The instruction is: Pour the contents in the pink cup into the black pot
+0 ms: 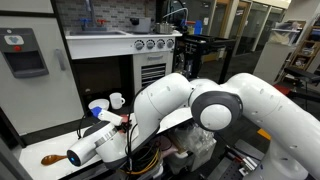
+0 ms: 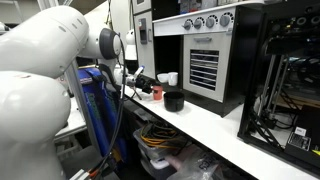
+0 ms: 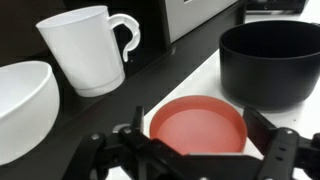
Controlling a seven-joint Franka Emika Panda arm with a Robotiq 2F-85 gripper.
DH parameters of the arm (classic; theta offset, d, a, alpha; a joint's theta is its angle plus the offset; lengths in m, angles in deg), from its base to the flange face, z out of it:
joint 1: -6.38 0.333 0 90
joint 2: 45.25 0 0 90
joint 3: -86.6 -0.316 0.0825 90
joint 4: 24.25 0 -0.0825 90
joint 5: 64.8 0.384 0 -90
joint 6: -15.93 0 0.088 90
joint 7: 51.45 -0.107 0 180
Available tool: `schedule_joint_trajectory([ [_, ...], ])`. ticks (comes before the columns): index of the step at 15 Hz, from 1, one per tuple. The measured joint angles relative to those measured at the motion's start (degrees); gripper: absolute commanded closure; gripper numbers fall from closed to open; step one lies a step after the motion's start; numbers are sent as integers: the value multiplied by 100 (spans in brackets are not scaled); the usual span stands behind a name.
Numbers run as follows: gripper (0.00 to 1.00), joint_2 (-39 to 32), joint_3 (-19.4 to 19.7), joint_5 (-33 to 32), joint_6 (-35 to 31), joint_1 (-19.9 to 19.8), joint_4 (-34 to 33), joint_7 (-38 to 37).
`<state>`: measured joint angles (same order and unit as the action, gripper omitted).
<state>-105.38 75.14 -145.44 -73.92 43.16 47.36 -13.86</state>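
Observation:
In the wrist view the pink cup point(image 3: 197, 125) stands upright on the white counter, seen from above; its inside looks evenly pink. My gripper point(image 3: 198, 130) is open, with one black finger on each side of the cup and a sliver of counter showing by the right finger point(image 3: 264, 128). The black pot point(image 3: 268, 65) stands just beyond the cup to the right, upright and apart from it. In an exterior view the gripper point(image 2: 140, 82) reaches the pink cup point(image 2: 157, 92), which stands beside the black pot point(image 2: 174, 100).
A white mug point(image 3: 85, 50) with a handle stands behind the cup to the left, and a white bowl point(image 3: 20, 105) sits at the far left. A cabinet with knobs point(image 2: 205, 22) rises behind the counter. Cables and clutter lie under the counter point(image 2: 165, 150).

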Motion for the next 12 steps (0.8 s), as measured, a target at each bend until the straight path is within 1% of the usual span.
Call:
schedule_joint_trajectory([
  [4, 0, -3, -9, 30, 5, 33, -175, 84],
  [6, 0, 20, -52, 170, 9, 34, -308, 172],
  [10, 0, 299, -250, 963, 10, 9, -508, 490],
  [12, 0, 519, -378, 1385, 9, -20, -538, 493],
])
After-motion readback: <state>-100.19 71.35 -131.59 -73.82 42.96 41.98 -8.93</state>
